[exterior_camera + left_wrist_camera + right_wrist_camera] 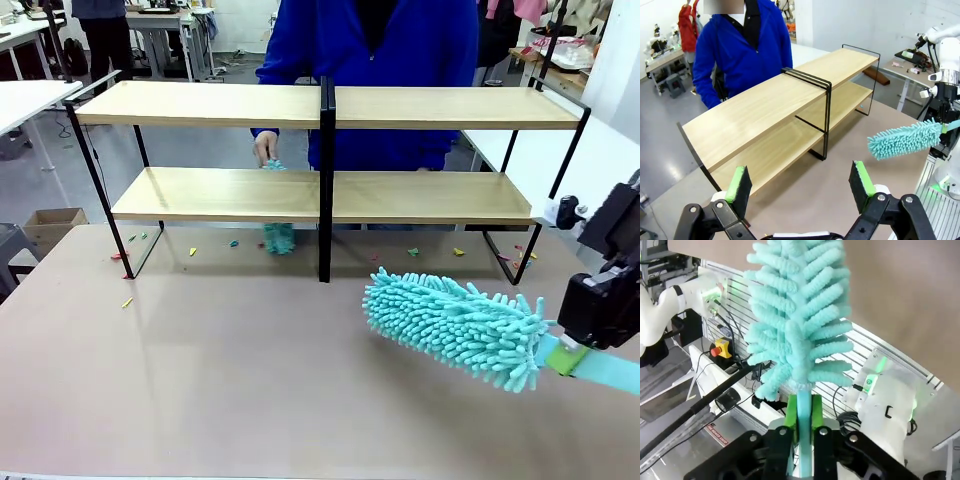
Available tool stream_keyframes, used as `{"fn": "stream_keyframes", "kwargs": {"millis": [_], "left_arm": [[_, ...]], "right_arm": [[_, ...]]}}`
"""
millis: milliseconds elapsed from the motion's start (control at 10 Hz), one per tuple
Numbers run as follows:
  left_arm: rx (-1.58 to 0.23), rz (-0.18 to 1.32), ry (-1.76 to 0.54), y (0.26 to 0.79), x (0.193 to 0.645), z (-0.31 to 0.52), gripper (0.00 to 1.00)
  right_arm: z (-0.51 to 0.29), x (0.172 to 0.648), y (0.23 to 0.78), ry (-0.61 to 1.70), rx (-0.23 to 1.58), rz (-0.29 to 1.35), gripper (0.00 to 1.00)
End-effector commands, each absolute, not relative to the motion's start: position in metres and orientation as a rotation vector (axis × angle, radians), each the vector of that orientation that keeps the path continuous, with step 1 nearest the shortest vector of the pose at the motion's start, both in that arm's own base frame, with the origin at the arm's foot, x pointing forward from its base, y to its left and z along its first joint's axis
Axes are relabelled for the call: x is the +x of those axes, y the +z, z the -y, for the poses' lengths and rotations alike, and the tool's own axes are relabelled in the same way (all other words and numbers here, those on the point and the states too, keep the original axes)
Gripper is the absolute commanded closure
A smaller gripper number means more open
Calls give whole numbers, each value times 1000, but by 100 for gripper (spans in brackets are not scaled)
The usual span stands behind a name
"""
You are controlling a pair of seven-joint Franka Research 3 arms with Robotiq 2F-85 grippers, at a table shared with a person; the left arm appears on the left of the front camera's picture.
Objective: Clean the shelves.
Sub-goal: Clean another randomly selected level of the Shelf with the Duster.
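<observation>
While the left gripper (pixel 802 182) gapes, the right gripper (pixel 803 415) pinches the duster (pixel 452 322) before the shelves (pixel 320 195)

The grippers (pixel 800 187) are black with green pads (pixel 737 182) (silver screws at the joints); the person (pixel 370 60) wears what looks like a blue jacket.

Shelves (pixel 200 195) stand across the bench's (pixel 220 380) far side; person (pixel 375 60) behind them, one hand (pixel 265 148) at the lower board; duster (pixel 455 325) above the bench, front right of the shelves, handle in the right gripper (pixel 572 352); small scraps (pixel 127 302) scattered under the rack.
</observation>
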State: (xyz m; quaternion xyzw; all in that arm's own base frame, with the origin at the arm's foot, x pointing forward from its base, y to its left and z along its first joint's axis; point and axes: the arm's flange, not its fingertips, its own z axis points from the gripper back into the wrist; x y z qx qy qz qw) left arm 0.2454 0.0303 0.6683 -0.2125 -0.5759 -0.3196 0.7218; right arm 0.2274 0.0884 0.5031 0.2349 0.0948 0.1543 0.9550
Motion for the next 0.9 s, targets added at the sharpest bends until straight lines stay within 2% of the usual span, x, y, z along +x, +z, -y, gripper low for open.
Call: {"fn": "stream_keyframes", "kwargs": {"millis": [0,100,300,800], "left_arm": [[-461,1269,-698,667,245,-29,0],[-461,1269,-698,667,245,-29,0],[-461,1269,-698,667,245,-29,0],[-461,1269,-698,667,245,-29,0]], "right_arm": [[-93,229,500,308,465,-198,88],[-109,250,490,259,420,-142,88],[-134,290,458,270,497,-79,88],[-154,345,399,137,526,2,88]]}}
